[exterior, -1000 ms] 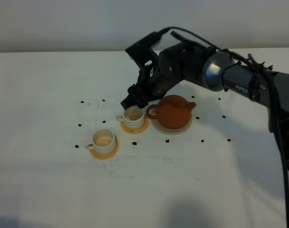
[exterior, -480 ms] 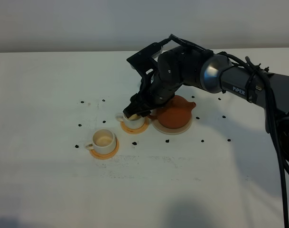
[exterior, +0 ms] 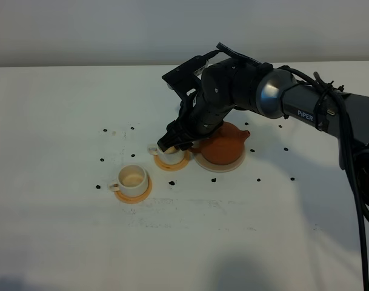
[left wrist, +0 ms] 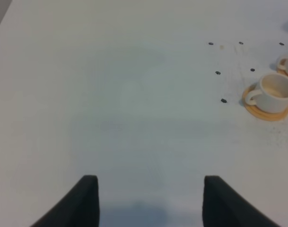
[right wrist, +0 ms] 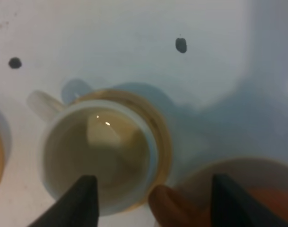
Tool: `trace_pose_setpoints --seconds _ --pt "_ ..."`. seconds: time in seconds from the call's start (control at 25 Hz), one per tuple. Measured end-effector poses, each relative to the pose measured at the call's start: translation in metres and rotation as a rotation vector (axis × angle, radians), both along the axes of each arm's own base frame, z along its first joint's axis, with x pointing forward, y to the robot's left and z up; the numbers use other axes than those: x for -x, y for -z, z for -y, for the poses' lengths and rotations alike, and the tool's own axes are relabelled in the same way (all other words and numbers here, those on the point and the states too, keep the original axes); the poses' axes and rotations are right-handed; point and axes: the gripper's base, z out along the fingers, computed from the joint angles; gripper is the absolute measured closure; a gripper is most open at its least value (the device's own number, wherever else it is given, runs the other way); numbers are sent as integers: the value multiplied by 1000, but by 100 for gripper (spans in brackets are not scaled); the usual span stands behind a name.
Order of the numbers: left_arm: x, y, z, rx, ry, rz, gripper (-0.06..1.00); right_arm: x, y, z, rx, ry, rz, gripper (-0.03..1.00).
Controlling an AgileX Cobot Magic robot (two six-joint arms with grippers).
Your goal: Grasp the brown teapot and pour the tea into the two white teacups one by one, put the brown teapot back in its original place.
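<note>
Sinks lower than 1 second ago with the black right gripper (exterior: pixel 174 144) spread wide above the far small white cylindrical teacup (right wrist: pixel 99 151), nearing the left-side handle (right wrist: pixel 168 204) of the squat reddish-brown clay teapot (exterior: pixel 225 147) on its round cream saucer (exterior: pixel 220 167), probably to grasp, with the left gripper (left wrist: pixel 151 201) likewise wide.

Right arm (exterior: pixel 305 106) reaches in from the right side, wrist bent steeply down. Right hand (exterior: pixel 172 142) points downward, fingers spread wide. Left hand (left wrist: pixel 151 201) shows only in its own wrist camera, fingers parted wide.
</note>
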Motion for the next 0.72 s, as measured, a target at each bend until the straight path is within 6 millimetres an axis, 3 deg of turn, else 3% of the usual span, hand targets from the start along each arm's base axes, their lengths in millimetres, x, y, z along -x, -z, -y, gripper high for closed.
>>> trace_pose_setpoints --seconds 0.72 --pt "0 0 0 0 0 0 44 5 -1 1 31 -20 -56 47"
